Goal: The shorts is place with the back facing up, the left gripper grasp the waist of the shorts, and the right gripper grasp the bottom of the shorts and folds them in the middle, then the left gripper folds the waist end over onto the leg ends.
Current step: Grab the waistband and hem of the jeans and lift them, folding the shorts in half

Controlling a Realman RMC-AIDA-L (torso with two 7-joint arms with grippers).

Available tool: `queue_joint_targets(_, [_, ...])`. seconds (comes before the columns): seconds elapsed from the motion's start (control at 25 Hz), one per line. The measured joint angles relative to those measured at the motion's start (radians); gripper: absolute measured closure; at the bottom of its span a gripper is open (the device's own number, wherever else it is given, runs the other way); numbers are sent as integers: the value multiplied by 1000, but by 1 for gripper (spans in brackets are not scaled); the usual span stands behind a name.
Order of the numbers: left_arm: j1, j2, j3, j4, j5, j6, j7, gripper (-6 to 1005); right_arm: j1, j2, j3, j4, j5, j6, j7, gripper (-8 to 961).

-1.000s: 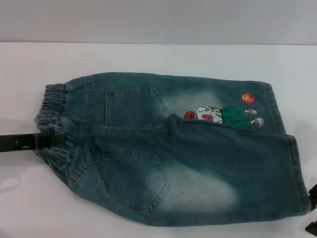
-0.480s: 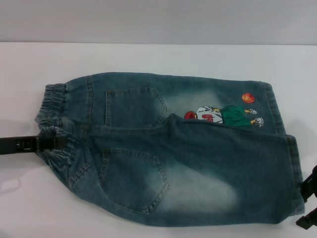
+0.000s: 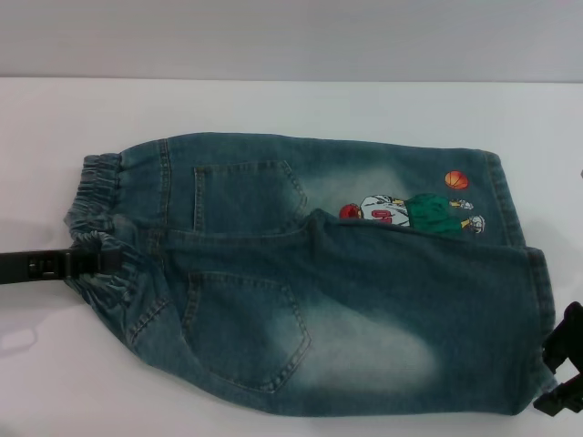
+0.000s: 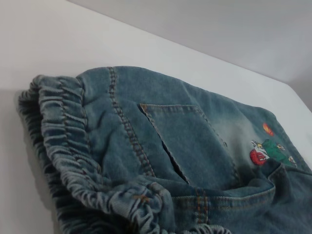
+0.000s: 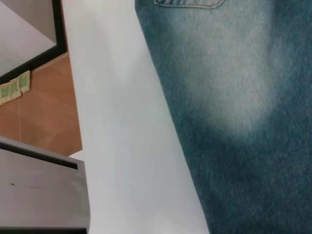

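Shorts [image 3: 310, 273], two grippers [image 3: 86, 264] alongside

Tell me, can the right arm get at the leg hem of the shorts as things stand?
Probably yes. The right tool sits right beside the leg hem of the shorts at the table's near right, with nothing between them.

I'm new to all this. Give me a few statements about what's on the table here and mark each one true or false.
1. The shorts are already folded lengthwise, one leg over the other. True.
2. The left gripper is at the waistband. True.
3. The cartoon print is completely covered. False: it shows beside the upper leg's edge.
4. The right gripper is at the waistband. False: it is at the leg hem.
5. The shorts lie on a wooden table. False: the table is white.
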Motion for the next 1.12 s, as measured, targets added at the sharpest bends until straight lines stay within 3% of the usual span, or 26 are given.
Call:
queue_joint_targets(0.24, [-3,0,0,0,0,0,1,895,0,2,0,-1,0,6,-16,627])
queue_joint_targets(0.64, [-6,1,-3,0,-12,6,1,891,-7,-1,15,-15,0,1,-49,832])
queue_joint_targets(0.88, [-7,14,-6,2,-151,97,-3,889,-24,-3,151,-87,5,-50,-116,953])
queue_joint_targets(1.12, [-7,22,-12,-2,-233,101,-17,887,-35,-20,300,-92,91,-92,-202,954])
